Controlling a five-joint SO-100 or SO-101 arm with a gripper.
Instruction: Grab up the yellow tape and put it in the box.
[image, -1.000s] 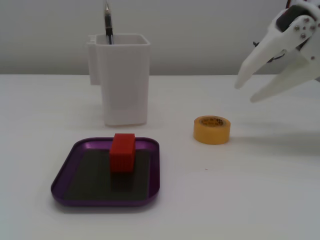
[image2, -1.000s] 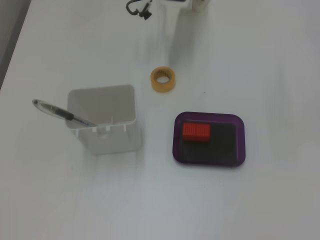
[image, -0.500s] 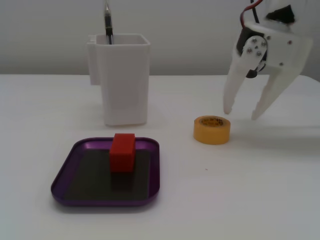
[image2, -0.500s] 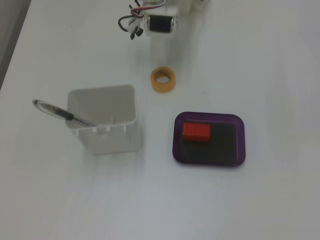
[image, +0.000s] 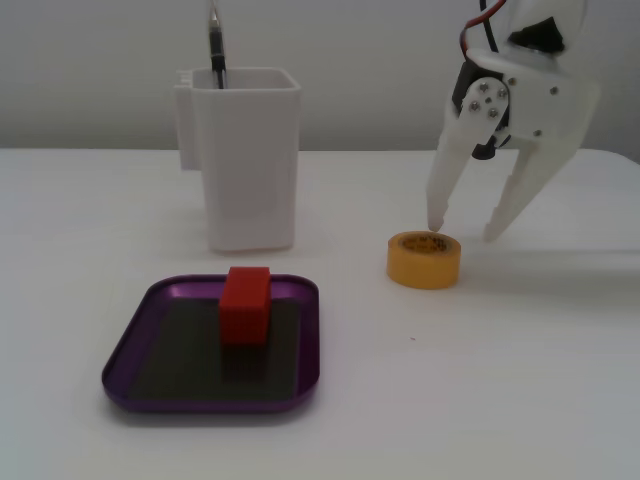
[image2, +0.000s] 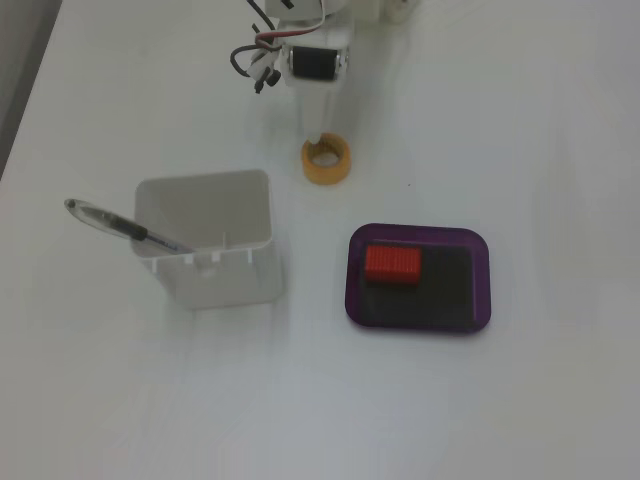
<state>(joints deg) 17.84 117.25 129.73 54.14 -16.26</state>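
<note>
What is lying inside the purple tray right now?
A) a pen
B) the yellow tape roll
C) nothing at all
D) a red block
D: in both fixed views the red block sits on the dark base of the purple tray, while the yellow tape roll lies on the table under the open gripper and the pen stands in the white container.

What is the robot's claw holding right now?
Nothing. The gripper is open, its fingers pointing down just above the tape, not clamped on it.

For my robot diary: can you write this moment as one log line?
gripper: jaws open, above yellow tape | tape: on table, not grasped | box: holds red block
</note>
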